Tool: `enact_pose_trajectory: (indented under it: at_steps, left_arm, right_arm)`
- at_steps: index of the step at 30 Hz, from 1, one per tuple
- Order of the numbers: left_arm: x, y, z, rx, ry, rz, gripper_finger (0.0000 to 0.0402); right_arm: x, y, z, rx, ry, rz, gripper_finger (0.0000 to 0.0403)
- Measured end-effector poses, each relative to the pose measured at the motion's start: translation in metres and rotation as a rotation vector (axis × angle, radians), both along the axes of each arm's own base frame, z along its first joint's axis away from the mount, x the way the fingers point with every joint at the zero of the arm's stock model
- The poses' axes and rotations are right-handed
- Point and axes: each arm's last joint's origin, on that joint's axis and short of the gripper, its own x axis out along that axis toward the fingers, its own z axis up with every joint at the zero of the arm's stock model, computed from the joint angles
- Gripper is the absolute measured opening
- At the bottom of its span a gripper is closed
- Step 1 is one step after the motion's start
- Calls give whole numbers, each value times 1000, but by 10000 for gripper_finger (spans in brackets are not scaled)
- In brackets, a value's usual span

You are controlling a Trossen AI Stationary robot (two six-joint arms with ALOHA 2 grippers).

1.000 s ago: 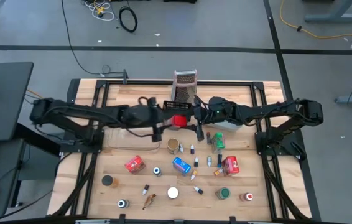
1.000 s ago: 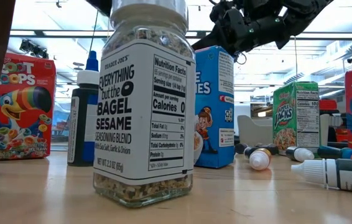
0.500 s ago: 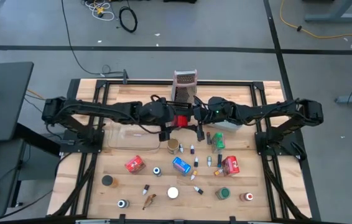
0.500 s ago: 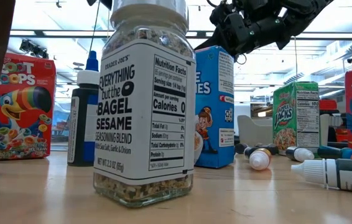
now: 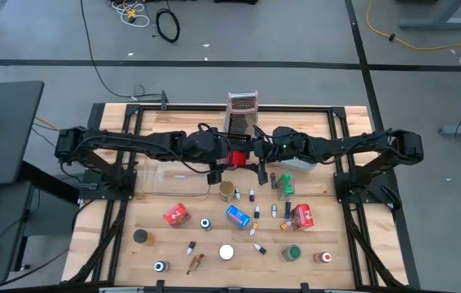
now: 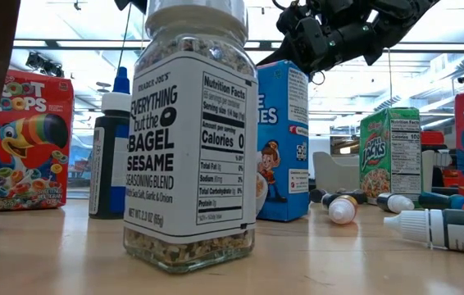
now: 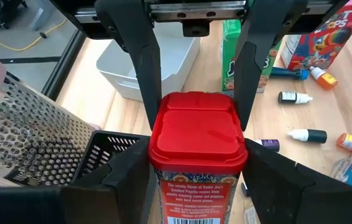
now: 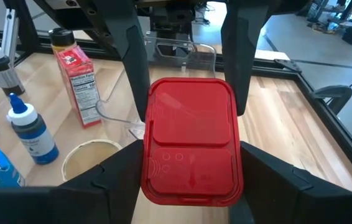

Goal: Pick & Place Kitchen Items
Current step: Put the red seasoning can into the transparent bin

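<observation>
While both claws meet in mid-air over the back of the worktop (image 5: 165, 122), the red-lidded jar (image 5: 235, 157) hangs between them, just in front of the grater (image 5: 243, 110). The left claw (image 7: 196, 124) is clamped on the sides of the jar's body. The right claw (image 8: 186, 115) is clamped on its lid end.

This looks like a handover, though which arm gives and which takes I cannot tell. To do it well, the taking claw should be squeezing firmly before the other one eases off. The giving claw should then open wide and back straight out along its own line, so it does not drag the jar sideways. Keep the jar level meanwhile, since the basket (image 7: 111, 152) and the grater sit close beneath and beside it. A slip would likely drop the jar onto the basket rim.

Counted from above:

- **Held jar:** one.
- **Packets:** two red (image 5: 176, 215), one blue (image 5: 238, 216) and one green (image 5: 284, 185).
- **Squat round jars on the worktop:** about seven, among them a white one (image 5: 226, 252) and a green one (image 5: 291, 253).
- **Tiny bottles:** roughly ten scattered around the middle, too small to count surely (image 5: 256, 212).
- **Other things:** one grater, one basket and one clear tub (image 5: 173, 181).
</observation>
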Motion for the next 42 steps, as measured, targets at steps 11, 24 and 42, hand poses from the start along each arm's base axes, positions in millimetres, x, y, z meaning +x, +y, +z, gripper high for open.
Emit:
enact_pose_trajectory:
  at_steps: [11,24,42]
  left_arm:
    - [-1,1,-2,-8,15,43,229]
    - [-34,3,11,45,130,188,229]
    - [-131,-6,-12,-49,-104,97,241]
  right_arm:
    - [1,-2,1,-20,-8,-67,269]
    - [0,-4,0,-27,6,-161,308]
    - [-1,-4,-2,-24,24,-156,307]
